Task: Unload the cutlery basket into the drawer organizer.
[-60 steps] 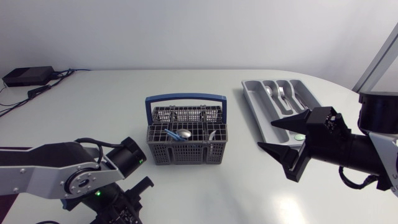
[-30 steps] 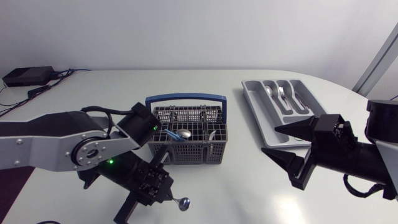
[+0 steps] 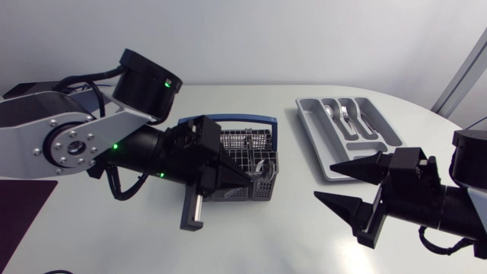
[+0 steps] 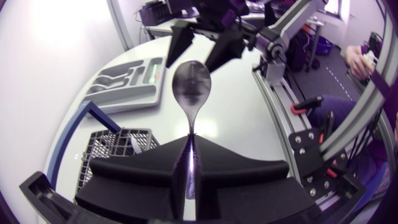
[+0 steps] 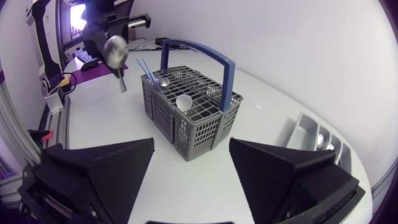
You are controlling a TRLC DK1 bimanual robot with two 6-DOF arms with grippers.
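While our left jaws pinch the spoon (image 4: 191, 87) by its handle, raised beside the basket (image 3: 228, 144), we should carry it level toward the drawer organizer (image 3: 310, 125), clear of our wide-open right jaws.

A white table (image 3: 266, 236) with a rounded far edge fills the head view, evenly lit and faintly glossy. A plain pale wall (image 3: 243, 38) rises behind it. By the far left corner sits what looks like a small black box (image 3: 27, 89).
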